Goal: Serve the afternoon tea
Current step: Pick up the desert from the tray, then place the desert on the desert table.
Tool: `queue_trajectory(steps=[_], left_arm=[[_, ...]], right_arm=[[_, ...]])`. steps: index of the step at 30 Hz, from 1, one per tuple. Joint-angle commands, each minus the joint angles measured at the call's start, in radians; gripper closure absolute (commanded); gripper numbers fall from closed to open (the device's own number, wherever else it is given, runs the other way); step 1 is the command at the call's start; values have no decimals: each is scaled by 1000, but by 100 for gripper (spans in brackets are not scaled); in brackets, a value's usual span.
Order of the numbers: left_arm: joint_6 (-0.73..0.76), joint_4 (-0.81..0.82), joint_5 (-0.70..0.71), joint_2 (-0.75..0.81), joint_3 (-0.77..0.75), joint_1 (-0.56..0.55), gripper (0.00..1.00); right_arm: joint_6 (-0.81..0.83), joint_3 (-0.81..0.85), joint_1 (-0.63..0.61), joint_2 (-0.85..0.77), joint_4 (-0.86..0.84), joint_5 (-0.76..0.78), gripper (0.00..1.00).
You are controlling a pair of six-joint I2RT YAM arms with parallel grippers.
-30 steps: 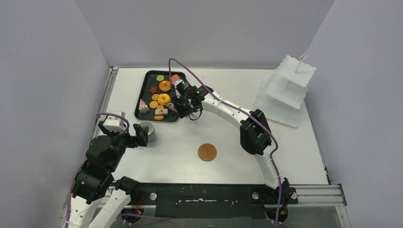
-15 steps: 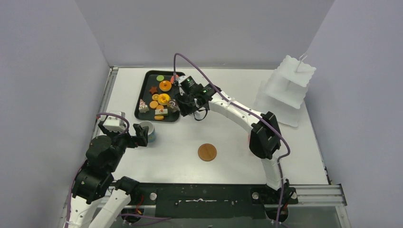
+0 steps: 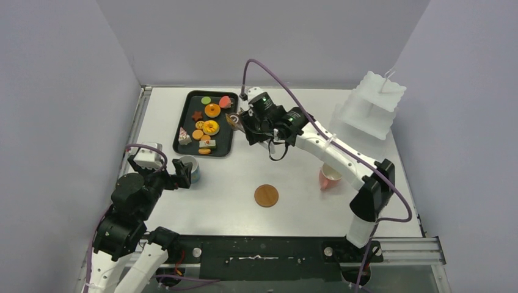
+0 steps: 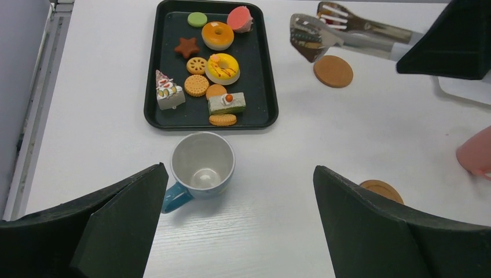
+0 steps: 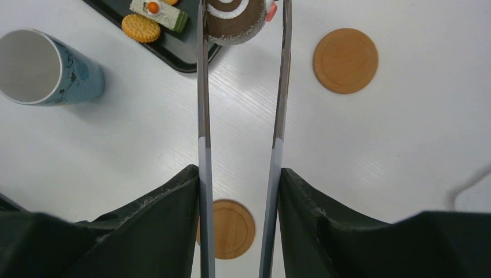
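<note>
While your right gripper (image 5: pixel 240 185) is clamped on the two arms of the long metal tongs (image 5: pixel 201 116), the tong tips pinch the brown chocolate swirl roll (image 5: pixel 234 17), whose white spiral end faces the wrist camera. From above, you can see the roll held just off the right rim of the black rectangular tray (image 4: pixel 151 69).

Your left gripper (image 4: pixel 238 174) stands spread wide with nothing between its fingers. The blue cup with the white inside (image 4: pixel 202 162) stands upright on the white table (image 3: pixel 293 201) just ahead of those fingers. It touches neither of them and sits just beside the tray's near rim. Dark markings run over the cup's side in the right wrist view, too small for you to tell lettering from pattern.

The other pastries lie on the tray:
- a flat green disc (image 4: pixel 197 19) and a pink pastry (image 4: pixel 240 18) at the far end;
- an orange glazed ring (image 4: pixel 217 35), a brown star cookie (image 4: pixel 186 47) and a yellow iced ring (image 4: pixel 223 65) in the middle;
- a white cake slice (image 4: pixel 169 92), a round tan cookie (image 4: pixel 197 86) and a green cake bar with an orange topping (image 4: pixel 227 103) toward the near end.

The pink cup (image 3: pixel 330 178) sits on the table under your right forearm, partly hidden but upright. One round wooden coaster (image 3: pixel 266 196) lies near the table's middle, and a second coaster (image 4: pixel 333 70) lies below the tongs. A white tiered stand (image 3: pixel 366 116) sits at the far right.
</note>
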State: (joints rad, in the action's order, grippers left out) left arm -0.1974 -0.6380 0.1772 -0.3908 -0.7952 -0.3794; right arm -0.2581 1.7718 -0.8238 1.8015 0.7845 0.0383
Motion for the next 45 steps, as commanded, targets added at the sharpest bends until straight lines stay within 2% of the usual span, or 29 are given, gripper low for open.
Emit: queue_trajectory(steps=[1, 13, 22, 36, 45], left_arm=[[13, 66, -31, -10, -1, 7, 3], [16, 72, -47, 2, 5, 7, 3], [18, 74, -48, 3, 5, 7, 3], [18, 75, -47, 4, 5, 7, 3], [19, 74, -45, 7, 5, 7, 3]], right_arm=[[1, 7, 18, -155, 14, 153, 59], [3, 72, 141, -301, 203, 395, 58], [47, 145, 278, -338, 241, 519, 58], [59, 194, 519, -322, 190, 512, 58], [48, 171, 585, -289, 153, 500, 58]])
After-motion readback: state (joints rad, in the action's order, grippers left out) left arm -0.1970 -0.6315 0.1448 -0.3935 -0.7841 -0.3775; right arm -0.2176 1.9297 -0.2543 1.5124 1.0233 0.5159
